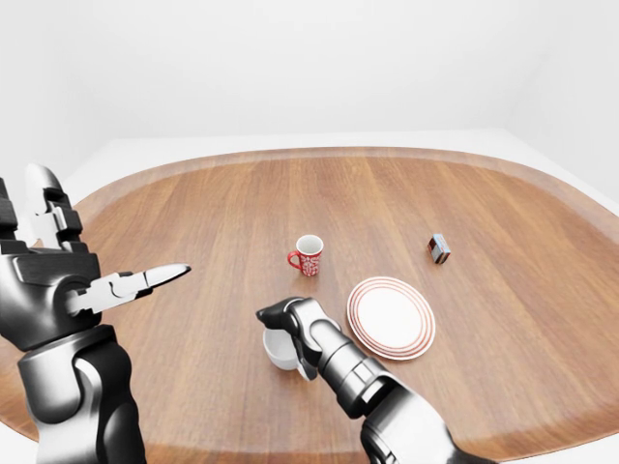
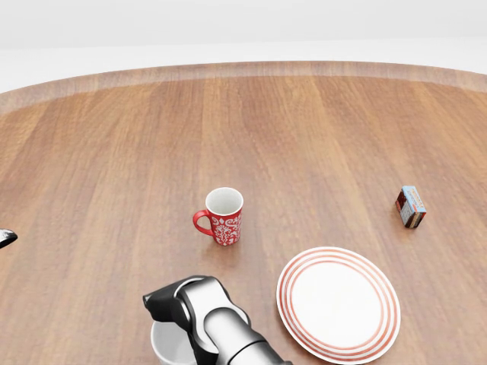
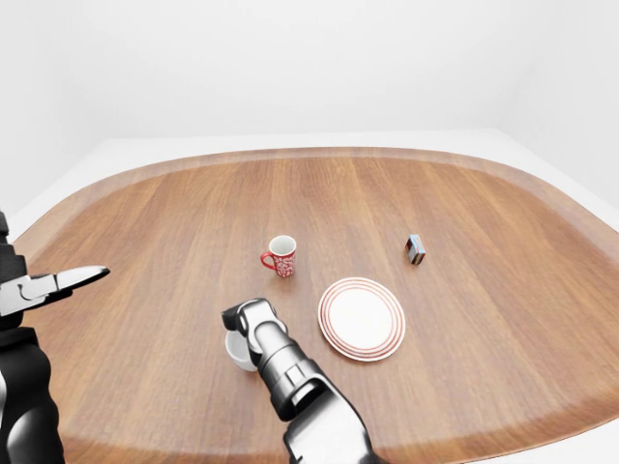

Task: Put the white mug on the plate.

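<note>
Wooden table [image 1: 213,222]: white mug [image 1: 279,350] upright, mouth up.

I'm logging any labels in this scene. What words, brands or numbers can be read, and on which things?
No text can be read anywhere.
Small box: coloured printing on its faces, too small and blurred to read.
Red mug: only a white floral pattern, no lettering.
Plate: red rings round the rim, no writing.
White mug: plain as far as it shows, partly hidden by the right hand.

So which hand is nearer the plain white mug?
Right. The right hand sits over the white mug; the left hand is raised far off at the view's left.
</note>
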Robot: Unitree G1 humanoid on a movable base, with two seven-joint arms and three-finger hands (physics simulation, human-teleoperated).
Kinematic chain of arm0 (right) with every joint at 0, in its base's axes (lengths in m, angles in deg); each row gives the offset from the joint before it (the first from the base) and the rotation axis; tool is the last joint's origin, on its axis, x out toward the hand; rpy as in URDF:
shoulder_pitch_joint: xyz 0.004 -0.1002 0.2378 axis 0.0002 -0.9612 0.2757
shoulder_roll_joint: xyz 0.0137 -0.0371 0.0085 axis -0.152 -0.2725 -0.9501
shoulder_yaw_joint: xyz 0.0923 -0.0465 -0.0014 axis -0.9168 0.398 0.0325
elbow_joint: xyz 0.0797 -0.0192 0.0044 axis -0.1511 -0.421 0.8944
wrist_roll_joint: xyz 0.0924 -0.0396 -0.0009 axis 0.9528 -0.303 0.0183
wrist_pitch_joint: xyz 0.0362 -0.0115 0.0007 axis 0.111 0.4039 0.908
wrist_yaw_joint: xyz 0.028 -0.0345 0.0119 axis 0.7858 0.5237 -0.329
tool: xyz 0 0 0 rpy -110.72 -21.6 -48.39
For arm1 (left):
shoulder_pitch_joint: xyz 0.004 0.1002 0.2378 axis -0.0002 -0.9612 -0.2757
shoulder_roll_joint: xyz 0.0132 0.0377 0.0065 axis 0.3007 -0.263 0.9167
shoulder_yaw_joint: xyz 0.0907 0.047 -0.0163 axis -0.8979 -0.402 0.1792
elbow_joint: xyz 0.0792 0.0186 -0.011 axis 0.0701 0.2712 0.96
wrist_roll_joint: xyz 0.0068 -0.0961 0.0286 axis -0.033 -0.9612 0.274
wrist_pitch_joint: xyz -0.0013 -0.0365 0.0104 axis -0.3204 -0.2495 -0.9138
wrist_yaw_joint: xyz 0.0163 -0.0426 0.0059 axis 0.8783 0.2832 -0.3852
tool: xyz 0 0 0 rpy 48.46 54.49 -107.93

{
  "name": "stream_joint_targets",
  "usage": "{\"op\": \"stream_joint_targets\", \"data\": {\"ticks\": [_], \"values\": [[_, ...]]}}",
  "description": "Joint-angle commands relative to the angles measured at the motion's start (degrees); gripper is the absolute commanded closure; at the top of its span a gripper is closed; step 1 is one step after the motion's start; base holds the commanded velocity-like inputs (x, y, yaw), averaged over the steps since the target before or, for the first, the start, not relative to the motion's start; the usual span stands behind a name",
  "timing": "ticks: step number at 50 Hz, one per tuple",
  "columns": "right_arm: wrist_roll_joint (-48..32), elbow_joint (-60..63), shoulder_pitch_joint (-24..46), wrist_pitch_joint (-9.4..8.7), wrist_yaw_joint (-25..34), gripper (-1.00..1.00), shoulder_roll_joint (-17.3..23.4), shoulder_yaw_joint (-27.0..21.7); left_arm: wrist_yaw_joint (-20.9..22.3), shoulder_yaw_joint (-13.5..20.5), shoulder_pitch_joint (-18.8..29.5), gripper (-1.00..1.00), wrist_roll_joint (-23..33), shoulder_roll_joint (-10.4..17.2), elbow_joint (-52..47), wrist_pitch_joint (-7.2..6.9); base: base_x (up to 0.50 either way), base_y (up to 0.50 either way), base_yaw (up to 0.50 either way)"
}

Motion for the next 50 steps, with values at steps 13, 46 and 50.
{"op": "stream_joint_targets", "data": {"ticks": [13, 46, 50], "values": [[-7.1, -12.97, 1.43, -0.01, -3.09, -1.0, 0.0, 3.92, -0.15, -0.68, 0.7, -1.0, -0.04, -0.49, 3.68, 0.0, 0.0, 0.0, 0.0], [-15.77, -2.29, 0.72, -0.01, 2.55, 1.0, 3.58, 2.94, -0.16, -0.9, 0.56, -1.0, 0.15, -0.59, 3.93, 0.0, 0.0, 0.0, 0.0], [-21.7, 17.21, -4.67, -0.01, 2.55, 1.0, 7.05, 3.79, -0.12, -0.92, 0.46, -1.0, 0.21, -0.67, 3.77, 0.0, 0.0, 0.0, 0.0]]}}
